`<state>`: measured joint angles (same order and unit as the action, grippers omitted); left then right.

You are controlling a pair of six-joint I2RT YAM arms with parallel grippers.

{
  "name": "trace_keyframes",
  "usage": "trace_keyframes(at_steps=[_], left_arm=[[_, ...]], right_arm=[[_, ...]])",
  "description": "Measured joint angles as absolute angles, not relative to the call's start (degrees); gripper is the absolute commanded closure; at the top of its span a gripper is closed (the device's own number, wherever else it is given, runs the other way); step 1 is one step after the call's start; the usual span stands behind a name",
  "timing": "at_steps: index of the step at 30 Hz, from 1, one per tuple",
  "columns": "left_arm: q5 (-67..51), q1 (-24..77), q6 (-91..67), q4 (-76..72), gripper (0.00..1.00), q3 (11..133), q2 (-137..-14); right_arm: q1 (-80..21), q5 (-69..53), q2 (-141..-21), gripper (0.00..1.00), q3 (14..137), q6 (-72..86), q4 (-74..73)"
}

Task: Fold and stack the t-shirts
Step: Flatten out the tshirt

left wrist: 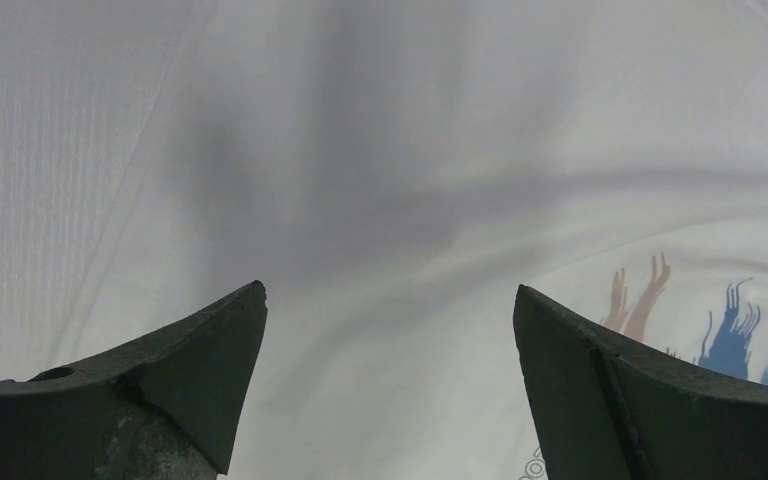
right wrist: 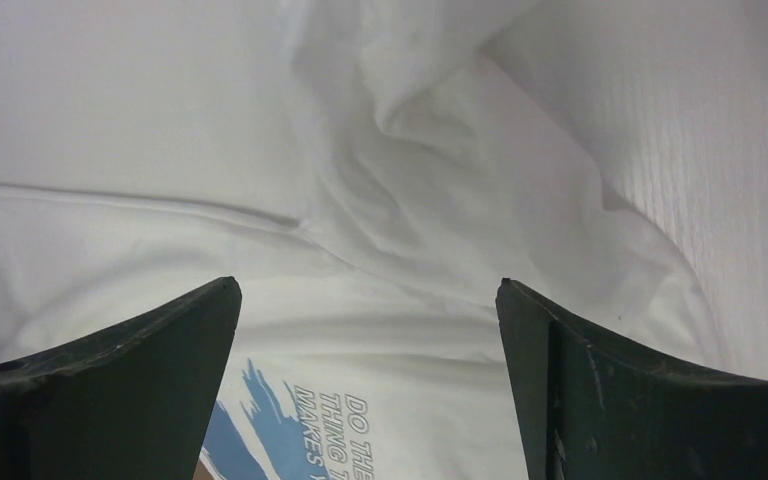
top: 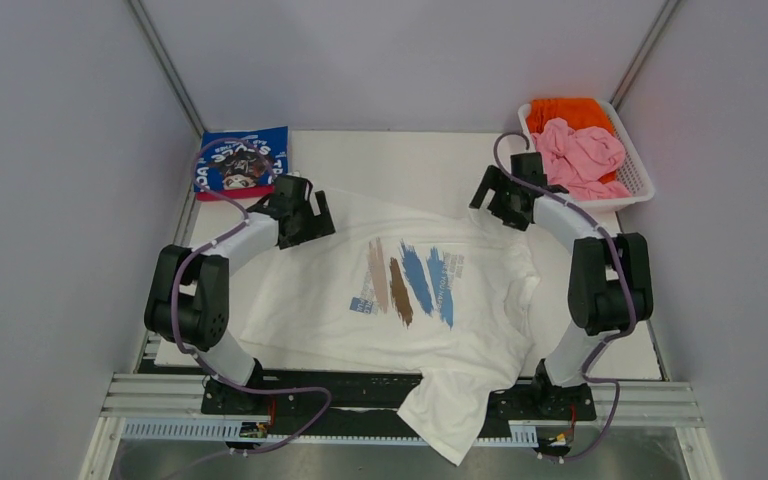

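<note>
The white t-shirt [top: 400, 300] with tan, brown and blue brush strokes lies spread print-up on the table, one part hanging over the near edge. My left gripper [top: 310, 222] hovers open over its far left part [left wrist: 390, 200]. My right gripper [top: 500, 205] hovers open over its rumpled far right part [right wrist: 410, 150]. A folded blue t-shirt [top: 243, 160] with white lettering lies at the far left. A pink t-shirt [top: 582, 155] and an orange t-shirt [top: 565, 112] sit in the basket.
A white slatted basket [top: 640, 180] stands at the far right corner. Grey walls close in both sides and the back. A metal rail [top: 160, 395] runs along the near edge by the arm bases.
</note>
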<state>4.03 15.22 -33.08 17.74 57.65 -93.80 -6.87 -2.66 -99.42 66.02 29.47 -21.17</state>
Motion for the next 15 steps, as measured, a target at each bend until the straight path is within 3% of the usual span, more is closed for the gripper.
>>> trace_keyframes(at_steps=[6,15], left_arm=[[3.01,15.22,-33.01,17.43,0.00,57.71,-92.42],[3.49,15.22,-32.64,18.17,0.00,59.83,-93.73]], right_arm=[[-6.92,-4.03,-106.24,0.00,77.10,29.39,-18.81],[-7.07,-5.80,-125.58,0.00,95.48,28.29,-18.44]])
